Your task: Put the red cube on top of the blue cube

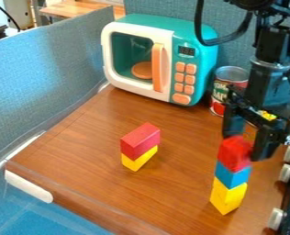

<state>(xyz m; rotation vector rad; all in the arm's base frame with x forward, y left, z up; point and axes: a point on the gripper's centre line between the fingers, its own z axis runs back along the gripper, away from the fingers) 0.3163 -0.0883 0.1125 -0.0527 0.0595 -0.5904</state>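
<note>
At the right of the camera view, the gripper [247, 146] hangs over a stack of blocks, its fingers on either side of the red cube [234, 153] and shut on it. That cube looks slightly tilted and sits directly over the blue cube [232, 175]; whether its underside fully rests there I cannot tell. The blue cube stands on yellow blocks [227, 196]. The red cube hides the tip of the left finger.
Left of the stack, a red block [141, 140] lies on a yellow block [139, 158] on the wooden table [166, 197]. A toy microwave [159, 57] stands at the back, with a can [218, 94] beside it. White knobs [276, 219] line the right edge.
</note>
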